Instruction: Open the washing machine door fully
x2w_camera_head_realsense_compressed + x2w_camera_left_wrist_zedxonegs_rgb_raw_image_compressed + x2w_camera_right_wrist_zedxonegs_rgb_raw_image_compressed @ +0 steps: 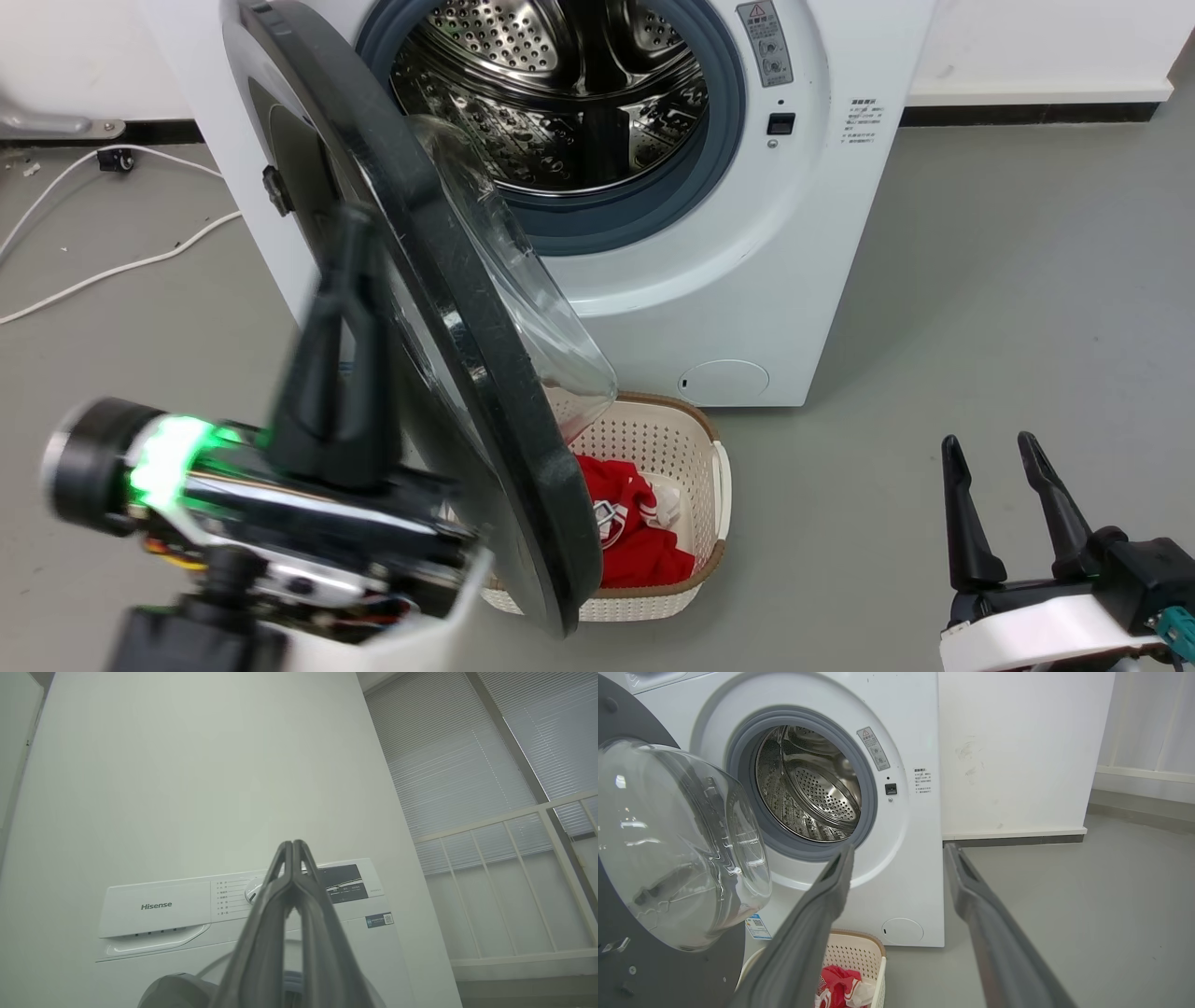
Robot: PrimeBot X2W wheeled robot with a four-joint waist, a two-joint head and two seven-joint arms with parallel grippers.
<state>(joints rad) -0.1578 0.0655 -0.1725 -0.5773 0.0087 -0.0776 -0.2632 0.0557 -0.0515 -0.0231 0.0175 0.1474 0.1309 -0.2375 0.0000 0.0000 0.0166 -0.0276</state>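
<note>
The white washing machine (803, 233) fills the top of the head view, its steel drum (579, 84) exposed. The washing machine door (464, 317), a black disc with a clear glass bowl (677, 844), stands swung out roughly edge-on to me. My left gripper (353, 219) is shut with nothing in it, fingers pointing up beside the door's outer face; whether it touches the door I cannot tell. In the left wrist view the left gripper (293, 843) points at the control panel (154, 905). At lower right, well clear of the door, my right gripper (989, 439) is open and empty.
A cream perforated basket (695, 439) holding a red garment (635, 532) sits on the floor under the door's lower edge. White cables (112, 271) trail across the floor at the left. Open grey floor (1027, 280) lies to the right of the machine.
</note>
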